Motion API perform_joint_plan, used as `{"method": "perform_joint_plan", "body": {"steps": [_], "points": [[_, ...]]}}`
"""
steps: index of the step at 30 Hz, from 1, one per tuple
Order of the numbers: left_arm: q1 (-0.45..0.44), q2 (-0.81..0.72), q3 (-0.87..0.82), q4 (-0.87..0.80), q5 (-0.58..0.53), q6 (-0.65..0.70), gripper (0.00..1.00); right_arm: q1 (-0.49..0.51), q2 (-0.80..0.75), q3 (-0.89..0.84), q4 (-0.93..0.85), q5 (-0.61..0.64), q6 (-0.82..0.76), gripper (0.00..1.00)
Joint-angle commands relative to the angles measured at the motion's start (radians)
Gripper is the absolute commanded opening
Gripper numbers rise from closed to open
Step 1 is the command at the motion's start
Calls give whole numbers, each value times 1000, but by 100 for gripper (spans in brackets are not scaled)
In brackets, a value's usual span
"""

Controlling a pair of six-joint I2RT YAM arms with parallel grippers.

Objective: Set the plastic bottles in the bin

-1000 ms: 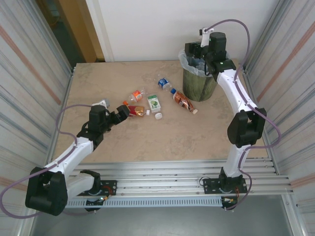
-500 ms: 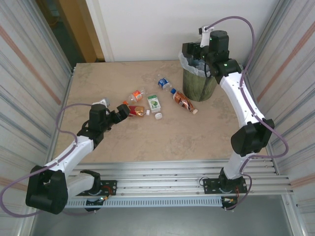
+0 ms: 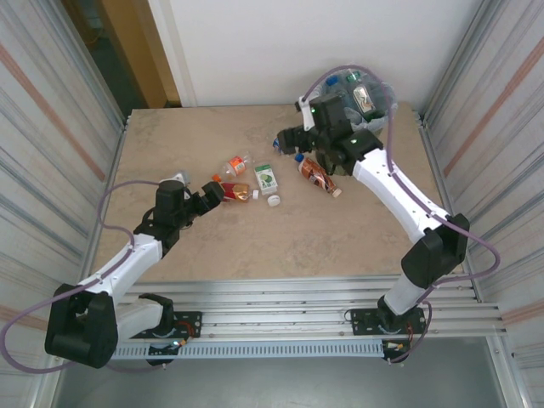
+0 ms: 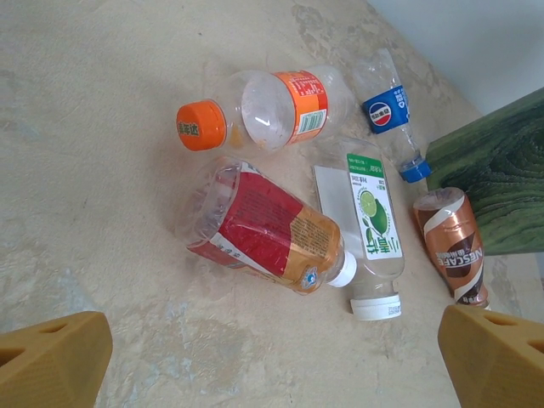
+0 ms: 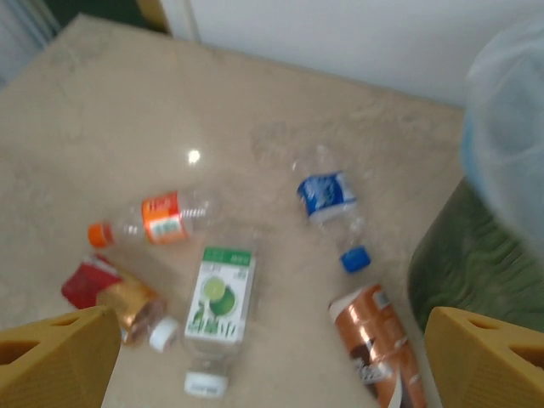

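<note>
Left pincer [image 4: 272, 364]: low over the table [image 3: 187, 136], jaws spread wide, nothing between them
- red bottle [image 4: 263, 225] lies just ahead of the tips, white cap to the pincer's right; from above the tips sit just beside its butt end, contact cannot be told
- orange bottle [image 4: 272, 106] lies beyond the red one, cap to the left
- lime bottle [image 4: 372, 221] ahead and right, cap toward the pincer, its side close by the red bottle's cap
- blue bottle [image 4: 388, 110] farther off to the right, cap pointing back toward the brown bottle [image 4: 450, 242]
- bin [image 4: 501, 178] at far right, green wall; the brown bottle lies near its foot
- open room: bare table to this pincer's left and behind it, back to the near rail [image 3: 297, 293]

Right pincer [image 5: 272, 361]: up off the table, jaws spread, empty; wrist view is blurred
- blue bottle ahead and below, about centre
- brown bottle nearer, toward the right finger
- lime bottle nearer, left of centre; orange and red bottles farther left
- bin close on its right, liner [image 5: 510, 127] above the green wall
- from above, a few bottles [image 3: 359, 92] show inside the liner, and the right arm crosses in front of the bin wall

Edges: ribbed metal side walls [image 3: 51, 127] hem the table left and right, and a white back wall [image 3: 255, 51] stands just behind the bin
</note>
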Motion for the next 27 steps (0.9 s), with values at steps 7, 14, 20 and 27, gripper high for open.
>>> {"method": "perform_joint_plan", "body": {"steps": [7, 14, 20, 27], "points": [[13, -2, 19, -25, -30, -27, 99, 65, 153, 24, -135, -30, 208, 97], [14, -5, 17, -29, -25, -26, 99, 76, 347, 152, -191, -24, 259, 100], [17, -10, 10, -27, -20, -28, 99, 79, 508, 278, -204, 19, 231, 98], [19, -13, 7, -27, -20, -27, 99, 78, 653, 415, -214, 3, 191, 98]]}}
